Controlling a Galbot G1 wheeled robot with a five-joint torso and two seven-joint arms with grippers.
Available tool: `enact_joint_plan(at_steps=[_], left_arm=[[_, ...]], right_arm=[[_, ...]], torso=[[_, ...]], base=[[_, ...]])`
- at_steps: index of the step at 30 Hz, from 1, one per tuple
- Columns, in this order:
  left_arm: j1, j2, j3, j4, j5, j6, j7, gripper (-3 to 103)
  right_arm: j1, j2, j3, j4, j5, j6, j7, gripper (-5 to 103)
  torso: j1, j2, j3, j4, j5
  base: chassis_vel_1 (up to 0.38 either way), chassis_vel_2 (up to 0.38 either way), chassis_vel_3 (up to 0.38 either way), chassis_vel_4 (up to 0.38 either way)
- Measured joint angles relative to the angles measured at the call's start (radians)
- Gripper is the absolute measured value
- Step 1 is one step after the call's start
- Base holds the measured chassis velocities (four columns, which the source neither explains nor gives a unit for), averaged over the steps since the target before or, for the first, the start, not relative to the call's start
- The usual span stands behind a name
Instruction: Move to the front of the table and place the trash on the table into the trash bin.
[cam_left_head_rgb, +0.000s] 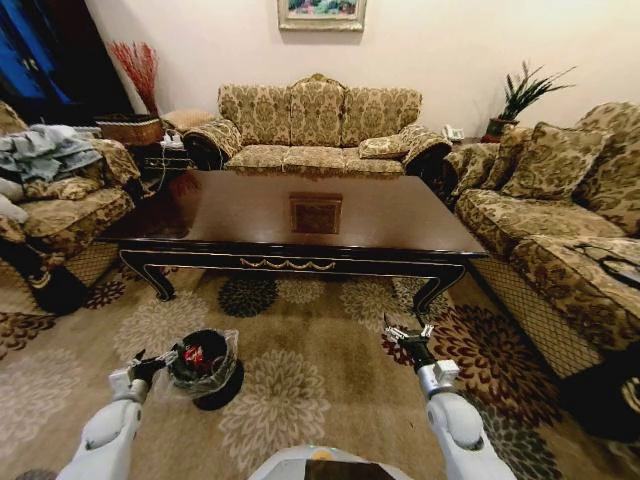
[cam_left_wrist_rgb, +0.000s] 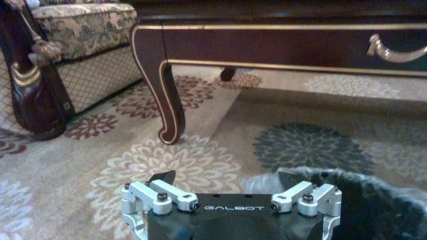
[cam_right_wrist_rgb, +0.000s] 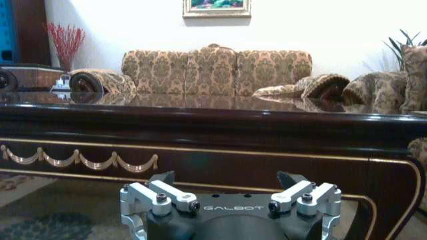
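The dark glossy table (cam_left_head_rgb: 240, 212) with its square inlay panel stands ahead of me across the patterned carpet. The black trash bin (cam_left_head_rgb: 212, 372) with its clear liner sits on the carpet at my lower left, with red trash (cam_left_head_rgb: 193, 357) lying inside it. My left gripper (cam_left_head_rgb: 150, 366) hovers just left of the bin's rim, open and holding nothing. In the left wrist view that gripper (cam_left_wrist_rgb: 227, 177) sits beside the bin (cam_left_wrist_rgb: 363, 200), facing a curved table leg (cam_left_wrist_rgb: 163, 90). My right gripper (cam_left_head_rgb: 408, 334) is open and held low before the table's front; the right wrist view has it (cam_right_wrist_rgb: 227, 177) level with the table (cam_right_wrist_rgb: 200, 127).
Patterned sofas surround the table: one behind (cam_left_head_rgb: 315, 125), one at the right (cam_left_head_rgb: 560, 215), one at the left (cam_left_head_rgb: 60, 205) with clothes piled on it. A woven basket (cam_left_head_rgb: 130, 130) stands at the back left. Open carpet (cam_left_head_rgb: 300, 350) lies between me and the table.
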Motion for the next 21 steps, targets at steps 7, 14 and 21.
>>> enact_joint_plan(at_steps=[7,14,21], left_arm=[[0.108,-0.017,-0.065,-0.144,-0.064,0.008,-0.010,100],[0.243,-0.060,-0.072,-0.375,-0.106,-0.036,-0.009,100],[0.326,-0.225,0.035,-0.585,0.025,-0.140,-0.037,100]], right_arm=[[0.001,0.006,-0.005,0.026,0.001,-0.012,0.013,100],[-0.060,-0.001,0.023,0.111,0.015,-0.021,0.018,100],[-0.167,0.005,0.066,0.169,0.000,0.022,0.019,100]], torso=[[0.000,0.001,0.001,0.0003,-0.0007],[0.000,0.002,0.001,0.0001,0.0005],[0.001,0.002,0.001,-0.0001,0.0008]], base=[[0.000,0.000,0.000,0.000],[0.000,0.000,0.000,0.000],[0.000,0.000,0.000,0.000]])
